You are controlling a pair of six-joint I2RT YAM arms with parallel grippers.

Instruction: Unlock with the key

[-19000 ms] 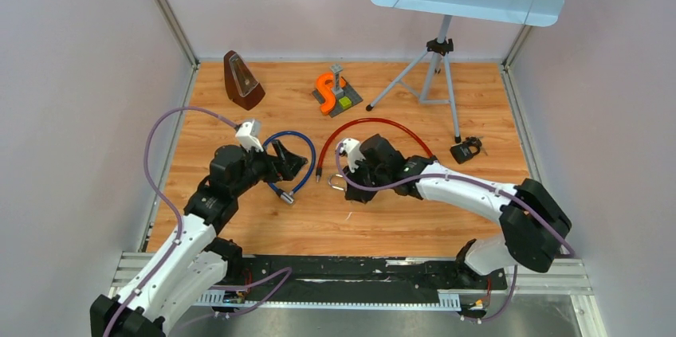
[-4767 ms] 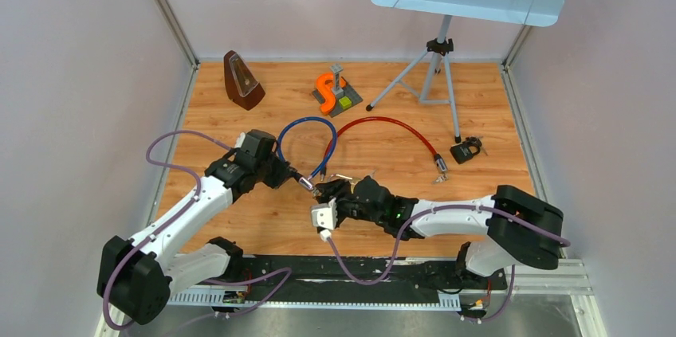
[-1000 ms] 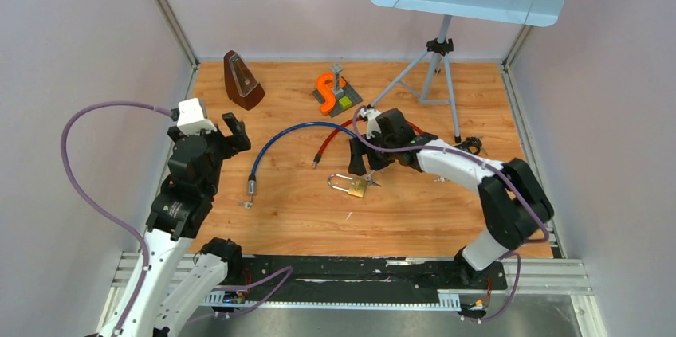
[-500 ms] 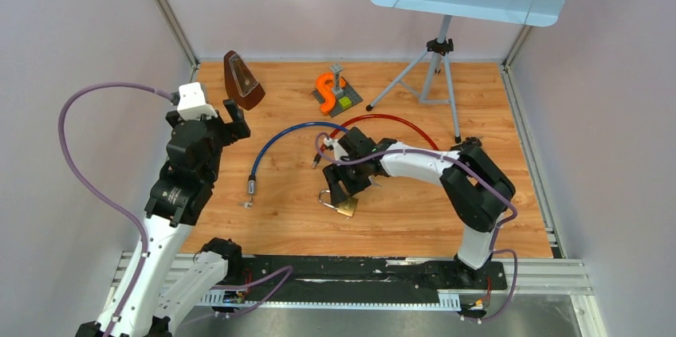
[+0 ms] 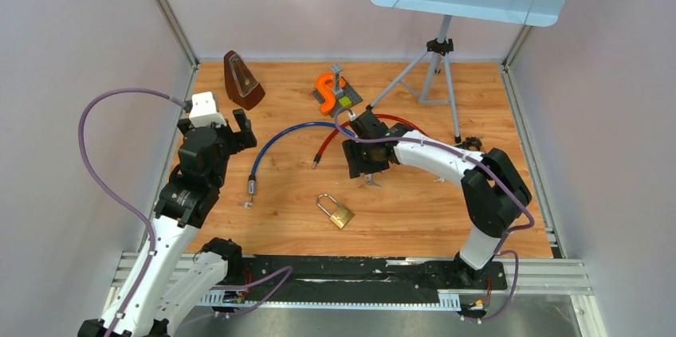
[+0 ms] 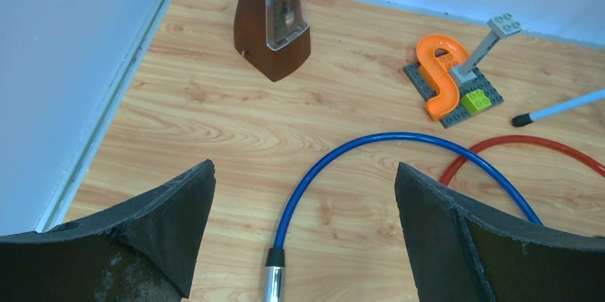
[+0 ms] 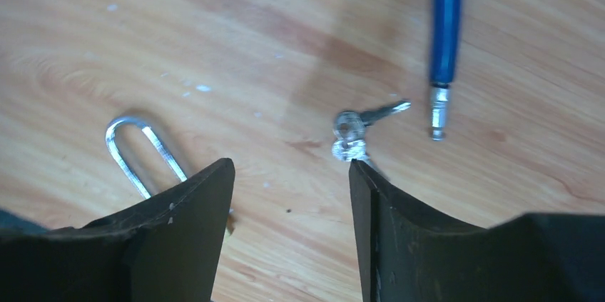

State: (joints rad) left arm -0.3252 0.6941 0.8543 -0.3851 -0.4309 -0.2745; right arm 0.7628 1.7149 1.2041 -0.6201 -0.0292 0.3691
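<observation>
Padlock [image 5: 336, 211] shackle seemingly closed | keys [image 7: 354, 131] lying apart | right pincer [image 7: 289, 173] spread

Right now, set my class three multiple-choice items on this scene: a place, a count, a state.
1. Where is the brass padlock? A in a gripper; B on the wooden table; C on the music stand.
2. How many lock cables lie on the table? A one; B two; C three.
3. The left gripper is: A open and empty; B shut on keys; C shut on a cable.
B: it lies alone on the boards. B: one blue cable, one red cable. A: fingers wide apart, nothing between.
</observation>
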